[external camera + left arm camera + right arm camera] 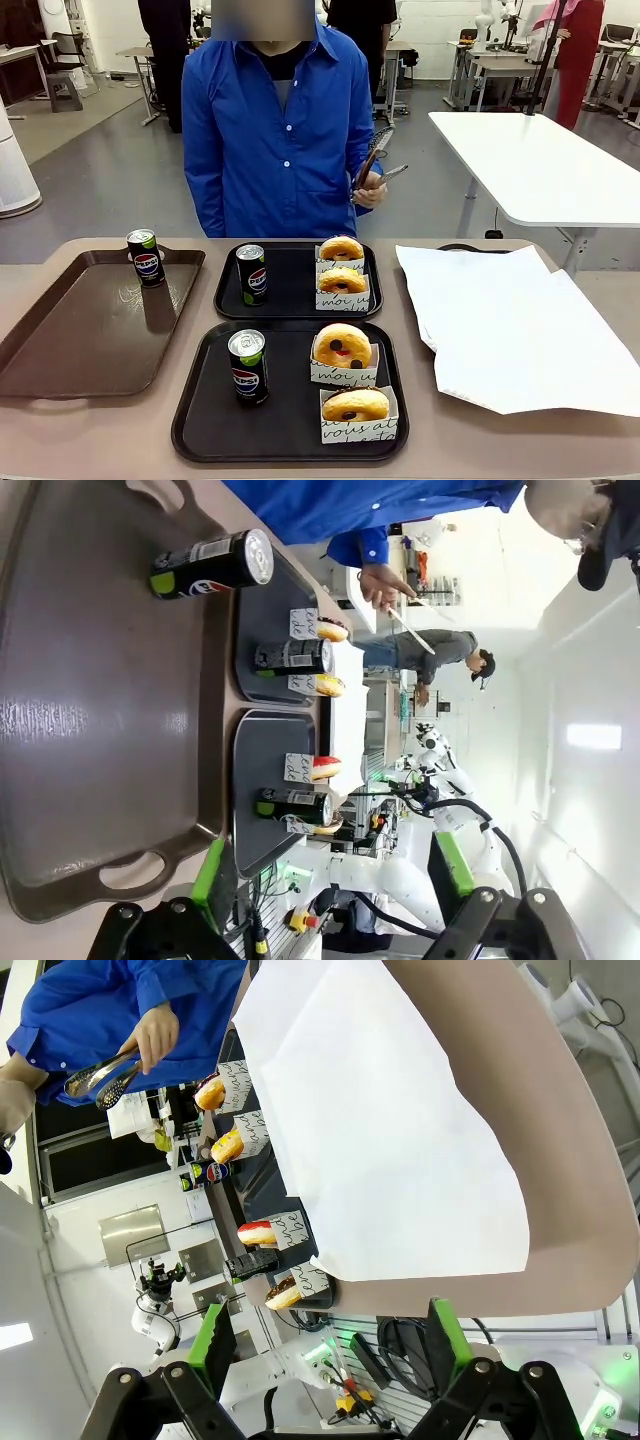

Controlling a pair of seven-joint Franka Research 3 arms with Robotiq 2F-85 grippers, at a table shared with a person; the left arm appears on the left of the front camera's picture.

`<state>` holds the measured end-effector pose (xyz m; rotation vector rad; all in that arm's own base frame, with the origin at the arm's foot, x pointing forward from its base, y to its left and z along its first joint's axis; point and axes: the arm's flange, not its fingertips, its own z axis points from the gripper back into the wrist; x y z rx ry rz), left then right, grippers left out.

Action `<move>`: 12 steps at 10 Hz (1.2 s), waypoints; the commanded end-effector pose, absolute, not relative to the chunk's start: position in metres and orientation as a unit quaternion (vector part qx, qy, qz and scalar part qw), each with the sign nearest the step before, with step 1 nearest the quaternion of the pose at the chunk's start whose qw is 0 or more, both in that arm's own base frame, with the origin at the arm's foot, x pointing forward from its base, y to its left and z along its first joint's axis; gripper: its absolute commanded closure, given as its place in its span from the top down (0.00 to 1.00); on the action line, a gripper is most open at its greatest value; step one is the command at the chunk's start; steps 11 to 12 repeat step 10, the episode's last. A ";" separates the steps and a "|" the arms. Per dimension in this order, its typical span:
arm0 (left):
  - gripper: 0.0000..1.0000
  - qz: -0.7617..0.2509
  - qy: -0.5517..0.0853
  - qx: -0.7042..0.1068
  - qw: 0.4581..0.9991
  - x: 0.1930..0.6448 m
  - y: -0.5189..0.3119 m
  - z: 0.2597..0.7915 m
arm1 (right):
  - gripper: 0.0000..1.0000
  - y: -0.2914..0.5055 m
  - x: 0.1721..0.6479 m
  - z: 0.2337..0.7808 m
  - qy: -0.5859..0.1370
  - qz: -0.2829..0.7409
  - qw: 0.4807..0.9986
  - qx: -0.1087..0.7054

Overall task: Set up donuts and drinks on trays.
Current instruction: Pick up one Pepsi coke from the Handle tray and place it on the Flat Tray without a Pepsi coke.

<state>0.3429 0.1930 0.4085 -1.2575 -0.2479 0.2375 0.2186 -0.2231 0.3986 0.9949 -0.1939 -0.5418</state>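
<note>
Both 2-finger pincers wide, empty. Upright slim black Pepsi can on big brown tray sits nearer left pincer; right pincer on near side of white paper.

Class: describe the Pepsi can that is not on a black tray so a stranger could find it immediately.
Find the big brown tray at the table's left. The can stands upright in its far right corner. It is alone there, while the other two cans each share a black tray with donuts.
</note>
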 end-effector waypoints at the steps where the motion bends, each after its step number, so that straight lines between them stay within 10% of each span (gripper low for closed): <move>1: 1.00 0.092 -0.113 -0.582 0.800 0.344 0.198 0.405 | 1.00 -0.223 0.220 0.399 -0.094 -0.252 0.836 0.479; 12: 1.00 0.110 -0.112 -0.584 0.796 0.344 0.194 0.405 | 1.00 -0.223 0.220 0.399 -0.094 -0.252 0.836 0.479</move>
